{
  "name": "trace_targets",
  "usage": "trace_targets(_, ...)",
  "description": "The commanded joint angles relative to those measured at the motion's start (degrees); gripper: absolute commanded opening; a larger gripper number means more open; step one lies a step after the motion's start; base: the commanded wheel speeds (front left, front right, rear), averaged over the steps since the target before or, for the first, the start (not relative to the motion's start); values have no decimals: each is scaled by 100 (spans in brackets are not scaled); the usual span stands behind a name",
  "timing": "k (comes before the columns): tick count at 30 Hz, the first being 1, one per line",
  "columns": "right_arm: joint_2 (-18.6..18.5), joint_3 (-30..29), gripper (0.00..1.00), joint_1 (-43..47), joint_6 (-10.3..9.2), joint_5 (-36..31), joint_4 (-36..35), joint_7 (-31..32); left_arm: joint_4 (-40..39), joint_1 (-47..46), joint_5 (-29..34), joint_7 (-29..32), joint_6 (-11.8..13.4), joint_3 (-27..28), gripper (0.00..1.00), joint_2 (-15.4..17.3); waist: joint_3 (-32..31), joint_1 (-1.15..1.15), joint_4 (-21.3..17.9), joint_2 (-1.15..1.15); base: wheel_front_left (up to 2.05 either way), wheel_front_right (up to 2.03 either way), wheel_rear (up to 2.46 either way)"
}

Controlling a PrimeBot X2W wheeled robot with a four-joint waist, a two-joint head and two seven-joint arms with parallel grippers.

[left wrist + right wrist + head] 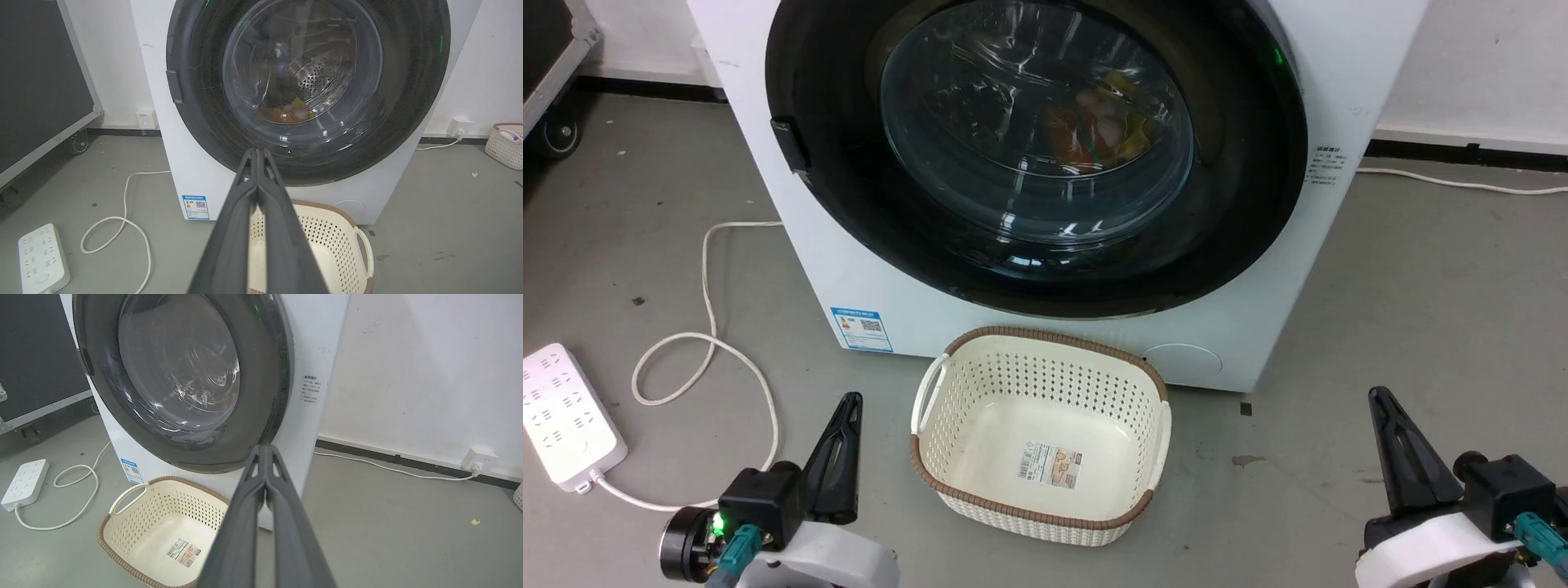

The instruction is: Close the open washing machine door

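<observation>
1. Grey concrete floor spreads across the lower part of the head view, with a white power strip [564, 420] and its looped cable [707, 343] at the lower left.
2. Nearest to us, the left fingers [257, 155] rise at the lower left and the right fingers [265, 451] at the lower right. Both pairs are pressed together, hold nothing, and hang well apart from the machine.
3. Between them, at the lower centre, stands a cream basket [1045, 333] with a brown rim. It is bare but for a label and sits just in front of the washing machine [907, 318].
4. Behind it, the washing machine door [1037, 147] takes up the upper centre. Its black rim looks flush with the white front wherever we can see it. Its handle [790, 143] is at the upper left, and coloured laundry [1094, 122] shows through the glass.
5. We judge the closing done or all but done. No gap shows at the rim, though we cannot tell whether the latch has caught.
6. If a next move is called for, it would be a firm press with closed fingers on the rim near the handle, reaching over the basket. Otherwise we keep the arms clear.
</observation>
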Motion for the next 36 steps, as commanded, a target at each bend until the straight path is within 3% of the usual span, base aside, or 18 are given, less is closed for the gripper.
trace_targets(1, 9, 30, 0, 18, -1, 23, -51, 32, -36, 30, 56, 37, 37, 21, 0, -34, -7, 0, -3, 0, 0, 0, 0)
trace_targets(36, 15, 237, 0, 32, -2, 42, -152, 431, -142, 52, 346, 435, 233, 142, 0, -153, -117, 0, -47, 0, 0, 0, 0)
